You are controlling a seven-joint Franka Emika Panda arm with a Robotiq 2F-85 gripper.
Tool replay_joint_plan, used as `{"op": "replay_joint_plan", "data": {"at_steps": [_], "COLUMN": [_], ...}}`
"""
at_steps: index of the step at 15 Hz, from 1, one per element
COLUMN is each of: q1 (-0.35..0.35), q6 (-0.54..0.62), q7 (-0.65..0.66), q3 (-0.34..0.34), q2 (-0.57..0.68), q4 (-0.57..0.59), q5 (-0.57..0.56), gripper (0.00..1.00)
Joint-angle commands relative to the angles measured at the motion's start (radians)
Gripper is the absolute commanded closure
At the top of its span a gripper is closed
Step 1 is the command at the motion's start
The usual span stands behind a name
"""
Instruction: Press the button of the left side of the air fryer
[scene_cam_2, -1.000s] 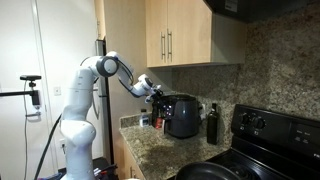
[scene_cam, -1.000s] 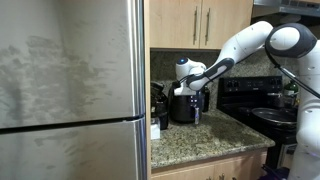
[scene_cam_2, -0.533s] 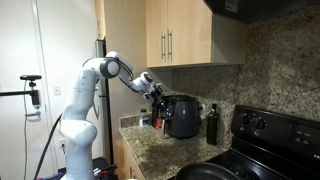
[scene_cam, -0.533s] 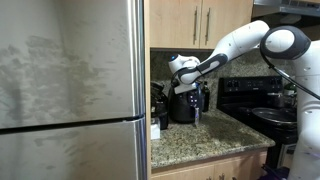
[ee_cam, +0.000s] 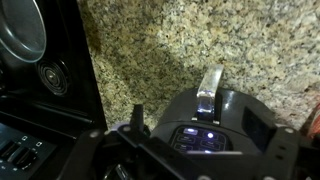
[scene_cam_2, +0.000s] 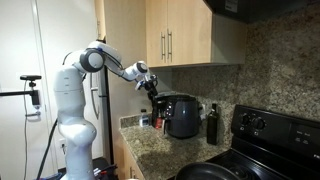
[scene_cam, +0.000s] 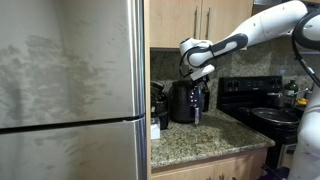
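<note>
The glossy black air fryer (scene_cam: pixel 185 103) stands on the granite counter and shows in both exterior views (scene_cam_2: pixel 182 116). In the wrist view I look down on its top (ee_cam: pixel 232 118), with the front handle (ee_cam: pixel 210 86) and a lit control panel (ee_cam: pixel 196 134). My gripper (scene_cam: pixel 194 70) hangs a little above the fryer's top, apart from it, and shows in the other view too (scene_cam_2: pixel 152 86). In the wrist view its dark fingers (ee_cam: pixel 165 165) stand apart at the bottom, open and empty, and hide the panel's near edge.
A steel fridge (scene_cam: pixel 70 90) fills the left. A black stove (scene_cam: pixel 255 100) with a pan stands beside the fryer (ee_cam: pixel 30 80). A dark bottle (scene_cam_2: pixel 211 123) stands between them. Small dark clutter (scene_cam: pixel 158 105) sits on the fryer's other side. Wooden cabinets (scene_cam_2: pixel 185 35) hang overhead.
My gripper has risen from just at the air fryer's top to a spot above it, and the arm has lifted higher. The air fryer has not moved.
</note>
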Motion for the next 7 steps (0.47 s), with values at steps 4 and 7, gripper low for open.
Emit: {"op": "replay_joint_plan", "data": {"at_steps": [4,7], "q1": [-0.033,-0.031], "q6": [-0.002,-0.002], "q7": [-0.002,0.003], "q3": [0.033,0.035], "q2": [-0.013,-0.004], "q4": [-0.003,-0.003], "q5": [0.005,0.004], "gripper": [0.0,0.0]}}
